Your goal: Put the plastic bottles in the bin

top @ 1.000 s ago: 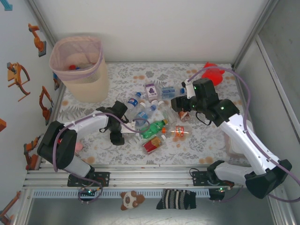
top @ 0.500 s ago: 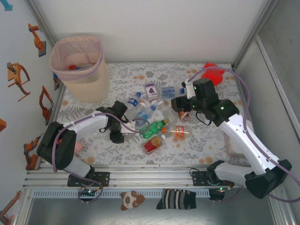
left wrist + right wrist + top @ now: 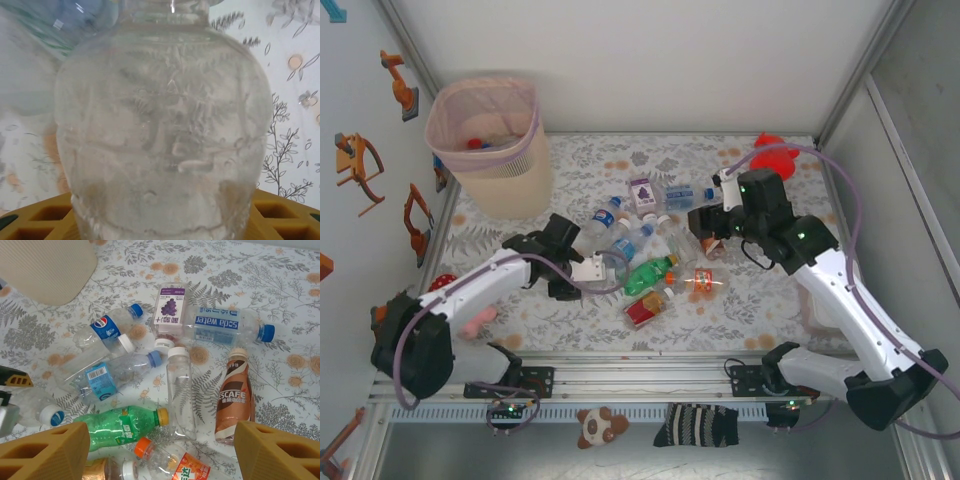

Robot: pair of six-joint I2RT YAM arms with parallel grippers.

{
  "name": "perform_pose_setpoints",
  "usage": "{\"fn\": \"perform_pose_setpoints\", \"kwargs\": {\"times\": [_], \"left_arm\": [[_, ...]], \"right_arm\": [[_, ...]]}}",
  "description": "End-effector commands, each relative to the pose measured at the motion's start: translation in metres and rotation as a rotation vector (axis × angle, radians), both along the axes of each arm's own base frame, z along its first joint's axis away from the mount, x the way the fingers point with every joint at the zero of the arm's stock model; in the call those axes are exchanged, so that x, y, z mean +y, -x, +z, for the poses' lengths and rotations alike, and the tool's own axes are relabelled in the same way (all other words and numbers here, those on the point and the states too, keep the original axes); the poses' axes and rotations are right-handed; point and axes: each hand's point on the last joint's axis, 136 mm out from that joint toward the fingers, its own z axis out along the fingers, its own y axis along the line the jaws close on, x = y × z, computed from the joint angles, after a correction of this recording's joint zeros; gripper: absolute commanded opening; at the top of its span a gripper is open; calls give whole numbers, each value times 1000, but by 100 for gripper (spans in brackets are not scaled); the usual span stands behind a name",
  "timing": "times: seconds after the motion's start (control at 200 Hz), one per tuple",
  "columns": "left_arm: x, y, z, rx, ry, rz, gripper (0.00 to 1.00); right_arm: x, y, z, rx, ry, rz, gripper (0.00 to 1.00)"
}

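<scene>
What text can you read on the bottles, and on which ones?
"soda water": blue-capped bottle, on its blue label.
"ESCAFE": brown-labelled bottle.
Pepsi-style globe logo, any words with it not readable: blue-labelled bottle.
Purple grape label and orange label: Chinese characters, "葡萄汁" (grape juice) on the first, "达" on the second, partly cut off.

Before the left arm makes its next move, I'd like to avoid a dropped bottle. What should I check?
1. Clear bottle between the left gripper's fingers: ok, the pads sit against both sides.
2. Bottle lifted off the table: cannot tell.
3. Neighbouring bottle free of the held one: cannot tell; it lies right behind it.
4. Bin upright, mouth open: ok.
5. Right gripper out of the way to the bin: ok, open and over to the right.
</scene>
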Motion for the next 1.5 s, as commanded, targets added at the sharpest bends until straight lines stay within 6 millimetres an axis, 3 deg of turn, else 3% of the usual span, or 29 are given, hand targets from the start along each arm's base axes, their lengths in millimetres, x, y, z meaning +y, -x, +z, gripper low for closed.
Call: {"fn": "perform_pose_setpoints", "kwargs": {"times": [0.0,0.335,0.786,0.971,1.237,1.342,1.497], "left_arm": [[-9,3,27,-5,126,6,57],[-20,-28,118,-68,458,219,54],[11,-98,228,-284,603,638,54],[38,-130,269,-400,634,792,56],[93,-170,326,-536,718,995,56],[116,-186,339,-570,717,1061,56],[148,-211,340,-580,707,1161,55]], "right_arm": [[-3,3,13,-29,-14,2,75],[-5,6,21,-35,-34,-11,75],[-2,6,29,-39,-61,-4,75],[0,5,32,-43,-65,2,74],[2,3,34,-43,-67,7,74],[3,2,35,-44,-68,8,74],[4,1,34,-43,-66,10,74]]}}
